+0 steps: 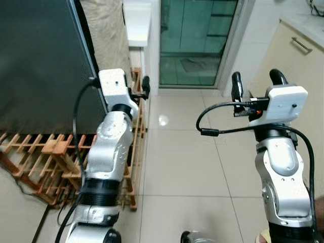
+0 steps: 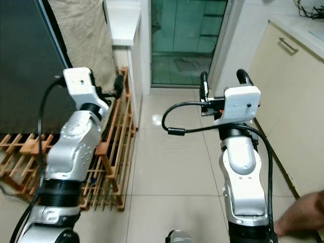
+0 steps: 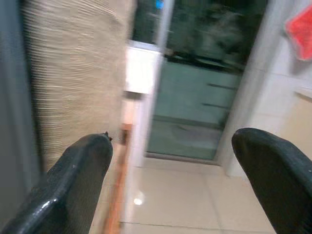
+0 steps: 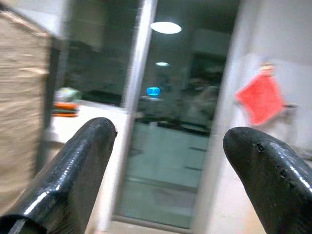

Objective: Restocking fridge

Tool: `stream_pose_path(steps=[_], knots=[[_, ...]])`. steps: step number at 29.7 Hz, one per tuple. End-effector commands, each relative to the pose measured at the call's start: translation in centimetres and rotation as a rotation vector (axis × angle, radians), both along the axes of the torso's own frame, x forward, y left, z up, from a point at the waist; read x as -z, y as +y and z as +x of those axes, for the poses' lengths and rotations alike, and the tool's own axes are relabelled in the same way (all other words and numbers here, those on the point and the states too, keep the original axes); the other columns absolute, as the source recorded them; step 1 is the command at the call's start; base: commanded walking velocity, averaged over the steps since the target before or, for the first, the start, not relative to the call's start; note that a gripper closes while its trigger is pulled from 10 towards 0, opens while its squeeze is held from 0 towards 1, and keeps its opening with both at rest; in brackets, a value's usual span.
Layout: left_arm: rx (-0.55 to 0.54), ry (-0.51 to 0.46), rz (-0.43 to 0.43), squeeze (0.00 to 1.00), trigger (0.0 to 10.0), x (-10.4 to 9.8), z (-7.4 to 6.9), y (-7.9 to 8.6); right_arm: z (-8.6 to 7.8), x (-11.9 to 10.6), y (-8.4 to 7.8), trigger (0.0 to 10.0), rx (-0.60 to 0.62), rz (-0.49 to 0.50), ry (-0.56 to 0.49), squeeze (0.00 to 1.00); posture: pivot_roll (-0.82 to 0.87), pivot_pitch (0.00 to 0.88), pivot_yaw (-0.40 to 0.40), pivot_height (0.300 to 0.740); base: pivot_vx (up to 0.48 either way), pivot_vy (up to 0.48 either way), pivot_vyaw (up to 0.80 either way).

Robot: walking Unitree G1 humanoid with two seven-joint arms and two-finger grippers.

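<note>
Both silver arms raised: left gripper and right gripper spread wide, holding nothing. Dark grey fridge door shut, beside left fingers; slatted wooden rack below them. No stock visible. Person's leg near right arm. Risk: snagging rack or striking leg when turning

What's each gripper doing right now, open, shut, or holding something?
Left gripper: open, holding nothing, beside the wooden slatted rack.
Right gripper: open, holding nothing, raised over the tiled floor.
</note>
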State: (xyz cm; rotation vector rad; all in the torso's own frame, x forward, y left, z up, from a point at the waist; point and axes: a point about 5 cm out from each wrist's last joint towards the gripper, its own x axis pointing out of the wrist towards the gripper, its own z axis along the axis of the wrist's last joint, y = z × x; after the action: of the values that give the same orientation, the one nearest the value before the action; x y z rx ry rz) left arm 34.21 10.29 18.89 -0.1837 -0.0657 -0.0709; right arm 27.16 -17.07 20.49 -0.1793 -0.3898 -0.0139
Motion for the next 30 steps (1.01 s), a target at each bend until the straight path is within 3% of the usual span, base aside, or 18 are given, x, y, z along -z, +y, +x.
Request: stream_pose_path(steps=[1,8,20,30], knots=[[-0.039,-0.008,0.013,0.0,10.0,-0.3,0.4,0.4,0.1,0.3,0.0,10.0,-0.01,0.009,0.014,0.0,-0.16,0.0,0.01,0.74,0.0,0.0,0.0],[-0.077,-0.017,0.016,0.0,10.0,-0.4,1.1,0.7,-0.1,1.5,-0.3,10.0,0.0,0.013,0.069,0.0,-0.17,0.0,0.012,0.74,0.0,0.0,0.0],[-0.062,-0.026,0.026,0.0,10.0,-0.4,2.8,-0.8,-0.4,2.6,-0.5,10.0,-0.003,0.008,0.108,0.0,-0.18,0.0,0.012,0.74,0.0,0.0,0.0],[-0.098,-0.027,0.048,0.0,10.0,-0.4,3.9,-1.2,-2.4,4.0,-0.8,10.0,0.019,0.003,0.173,0.0,-0.22,0.028,0.018,0.74,0.0,0.0,0.0]])
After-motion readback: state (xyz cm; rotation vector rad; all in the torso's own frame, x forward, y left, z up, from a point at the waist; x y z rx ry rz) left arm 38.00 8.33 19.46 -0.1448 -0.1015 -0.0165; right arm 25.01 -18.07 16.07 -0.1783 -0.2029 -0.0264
